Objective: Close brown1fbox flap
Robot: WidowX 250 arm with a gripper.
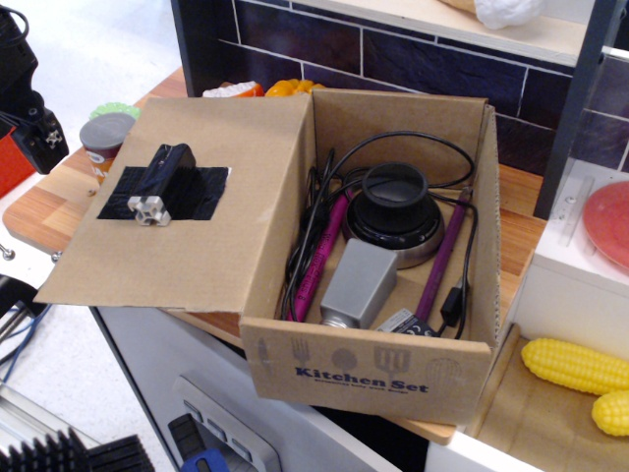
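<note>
The brown1fbox [369, 369] stands open on the wooden counter, its front printed "Kitchen Set". Its flap [256, 187] lies folded out to the left, nearly flat, inner face up. Black tape and a small black-grey block [162, 189] sit on that face. Inside the box are a round black device [395, 202], cables, a grey metal block [359, 283] and purple sticks. A black part of my arm or gripper [34, 123] is at the far left edge, left of the flap and apart from it. Its fingers do not show clearly.
A can [103, 138] and toy foods [285, 88] stand behind the flap. Yellow corn cobs [580, 366] lie at the right, below a pink plate [609, 221]. A dark tiled wall is behind. The counter edge runs under the flap.
</note>
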